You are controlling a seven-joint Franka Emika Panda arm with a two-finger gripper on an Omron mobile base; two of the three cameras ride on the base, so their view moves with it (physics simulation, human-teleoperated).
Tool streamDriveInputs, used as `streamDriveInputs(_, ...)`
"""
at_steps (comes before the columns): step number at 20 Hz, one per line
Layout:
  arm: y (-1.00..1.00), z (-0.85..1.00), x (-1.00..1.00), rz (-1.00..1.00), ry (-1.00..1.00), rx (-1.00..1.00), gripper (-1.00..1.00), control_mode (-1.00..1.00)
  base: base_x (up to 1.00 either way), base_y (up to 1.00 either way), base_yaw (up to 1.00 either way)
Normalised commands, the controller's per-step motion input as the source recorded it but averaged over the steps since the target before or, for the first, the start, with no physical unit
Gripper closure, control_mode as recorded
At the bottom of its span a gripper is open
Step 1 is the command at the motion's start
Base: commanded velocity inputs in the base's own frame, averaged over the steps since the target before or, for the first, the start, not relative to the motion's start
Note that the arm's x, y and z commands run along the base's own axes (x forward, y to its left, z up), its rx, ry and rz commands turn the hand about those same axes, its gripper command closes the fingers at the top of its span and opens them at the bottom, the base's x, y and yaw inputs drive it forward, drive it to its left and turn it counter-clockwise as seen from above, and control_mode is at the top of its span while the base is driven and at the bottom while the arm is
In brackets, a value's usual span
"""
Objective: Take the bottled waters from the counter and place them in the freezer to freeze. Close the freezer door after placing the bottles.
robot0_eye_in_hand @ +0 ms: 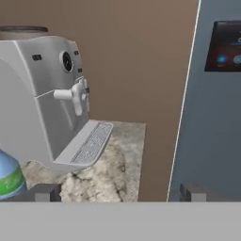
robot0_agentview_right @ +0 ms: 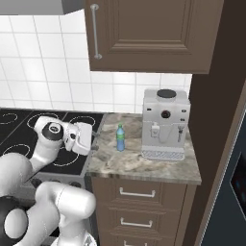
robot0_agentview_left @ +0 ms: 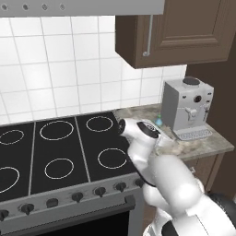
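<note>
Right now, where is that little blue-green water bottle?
The water bottle stands upright on the stone counter, just left of the grey coffee machine and right of the stovetop.

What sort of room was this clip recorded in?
A home kitchen, rendered rather than real: a black six-ring stovetop against white wall tiles, a stone counter carrying a coffee machine and a water bottle, with dark wooden cabinets overhead.
</note>
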Motion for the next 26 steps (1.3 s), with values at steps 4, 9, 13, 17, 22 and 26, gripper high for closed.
streamDriveInputs(4,0.00,-0.09,0.45,-0.19,0.10,0.00,-1.00,-1.00,0.00,0.00,0.00)
streamDriveInputs(9,0.00,0.00,0.03,0.00,0.00,0.00,-1.00,-1.00,0.00,0.00,0.00)
streamDriveInputs(13,0.00,0.00,0.06,0.00,0.00,0.00,-1.00,-1.00,0.00,0.00,0.00)
streamDriveInputs(17,0.00,-0.08,0.34,0.00,0.00,0.00,-1.00,-1.00,0.00,0.00,0.00)
streamDriveInputs(22,-0.02,-0.17,0.37,0.00,0.00,0.00,-1.00,-1.00,0.00,0.00,0.00)
streamDriveInputs(26,-0.04,-0.21,0.22,0.00,0.00,0.00,-1.00,-1.00,0.00,0.00,0.00)
